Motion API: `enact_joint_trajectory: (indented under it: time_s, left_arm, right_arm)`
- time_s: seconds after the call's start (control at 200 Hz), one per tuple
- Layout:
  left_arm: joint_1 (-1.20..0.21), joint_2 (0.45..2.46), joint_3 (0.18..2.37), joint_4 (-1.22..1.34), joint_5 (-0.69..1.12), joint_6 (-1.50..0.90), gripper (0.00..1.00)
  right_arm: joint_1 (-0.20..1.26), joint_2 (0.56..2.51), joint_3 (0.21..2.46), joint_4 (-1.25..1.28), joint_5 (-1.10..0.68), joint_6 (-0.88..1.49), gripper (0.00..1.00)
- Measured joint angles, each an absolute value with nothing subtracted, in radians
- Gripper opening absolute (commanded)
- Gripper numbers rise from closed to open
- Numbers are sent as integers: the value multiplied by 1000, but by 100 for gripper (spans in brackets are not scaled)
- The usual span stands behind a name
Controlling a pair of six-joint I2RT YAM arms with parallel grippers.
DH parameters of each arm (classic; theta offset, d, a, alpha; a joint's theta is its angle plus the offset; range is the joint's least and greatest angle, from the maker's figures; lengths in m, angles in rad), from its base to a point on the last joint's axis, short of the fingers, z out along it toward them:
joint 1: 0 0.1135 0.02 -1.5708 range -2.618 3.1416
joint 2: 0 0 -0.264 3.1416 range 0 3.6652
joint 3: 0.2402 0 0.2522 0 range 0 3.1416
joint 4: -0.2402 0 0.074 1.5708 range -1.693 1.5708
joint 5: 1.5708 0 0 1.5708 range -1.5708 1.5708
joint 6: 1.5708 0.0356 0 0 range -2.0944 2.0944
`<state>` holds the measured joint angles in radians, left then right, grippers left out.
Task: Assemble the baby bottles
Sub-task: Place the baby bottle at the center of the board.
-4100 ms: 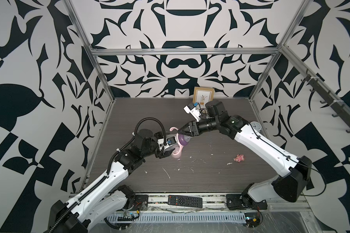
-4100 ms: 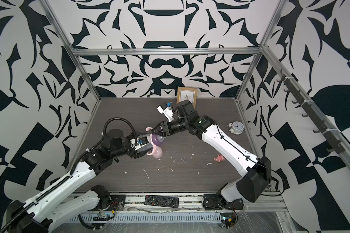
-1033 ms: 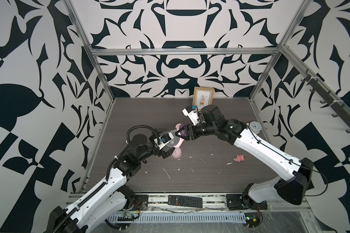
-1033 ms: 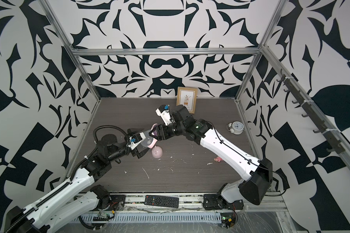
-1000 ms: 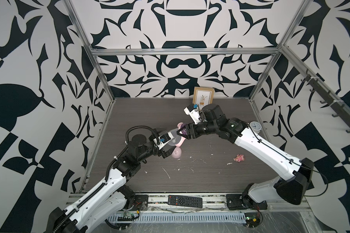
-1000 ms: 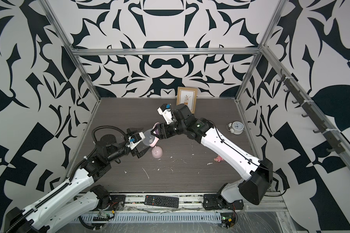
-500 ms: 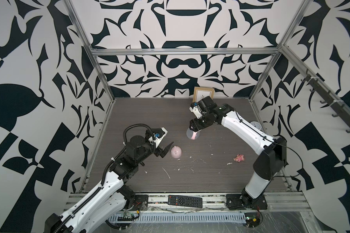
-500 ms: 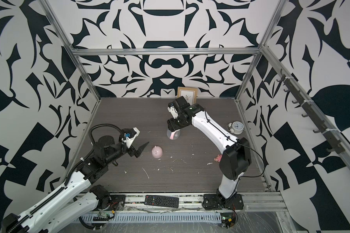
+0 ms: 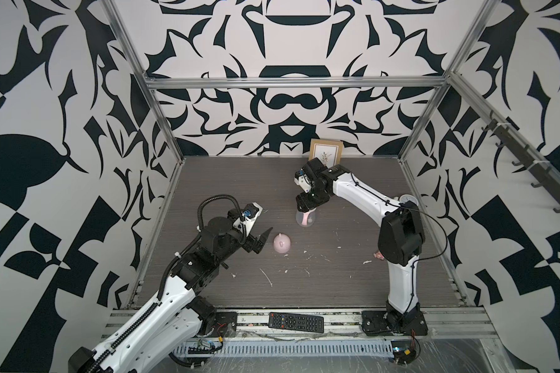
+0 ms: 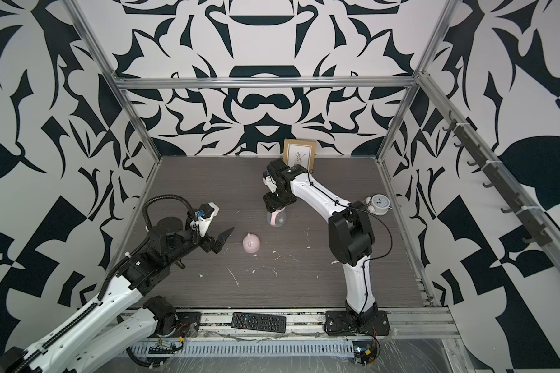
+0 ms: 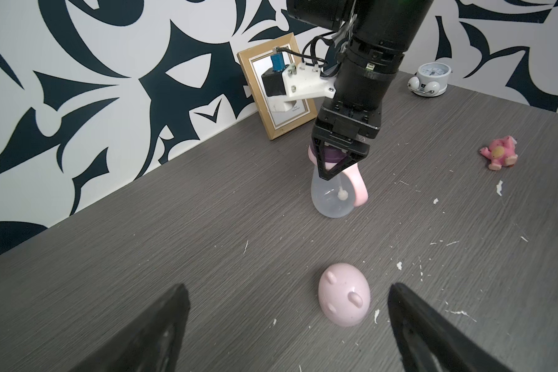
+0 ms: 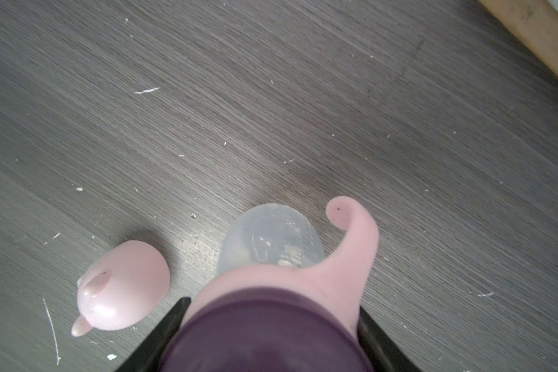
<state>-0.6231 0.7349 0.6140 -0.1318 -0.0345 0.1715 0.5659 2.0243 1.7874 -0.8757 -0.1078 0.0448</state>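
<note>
The translucent baby bottle (image 9: 305, 220) (image 10: 276, 219) (image 11: 331, 199) stands with its base on the dark table, right of centre. It carries the purple collar (image 12: 264, 331) and the pink handle ring (image 12: 351, 235) (image 11: 359, 188). A clear straw (image 11: 342, 194) hangs inside. My right gripper (image 9: 306, 206) (image 10: 277, 206) (image 11: 339, 161) (image 12: 269, 322) comes down from above and is shut on the collar. The pink domed cap (image 9: 282, 243) (image 10: 251, 243) (image 11: 343, 293) (image 12: 123, 286) lies alone on the table. My left gripper (image 9: 263, 240) (image 10: 224, 240) (image 11: 287, 290) is open and empty, just left of the cap.
A picture frame (image 9: 325, 153) leans on the back wall behind the right arm. A white alarm clock (image 10: 379, 203) (image 11: 430, 79) stands at the right edge. A small pink toy figure (image 11: 500, 154) lies right of the bottle. A remote (image 9: 296, 322) rests on the front rail. White scraps litter the table.
My left gripper has let go of the bottle and drawn back to the left. My right gripper has carried the bottle back and right and set it upright on the table.
</note>
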Motion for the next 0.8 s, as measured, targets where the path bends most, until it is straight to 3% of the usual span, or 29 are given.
enact_joint_trajectory:
  time_s: [0.365, 0.55, 0.8]
  left_arm:
    - [-623, 726, 614, -156, -63, 171, 99]
    - [-623, 754, 614, -155, -73, 163, 100]
    - [-623, 788, 614, -154, -111, 120, 99]
  right_arm:
    - [567, 2021, 1787, -871, -96, 38, 89]
    - [575, 2007, 1792, -886, -69, 23, 95]
    - [608, 1938, 1839, -961, 4, 14, 96]
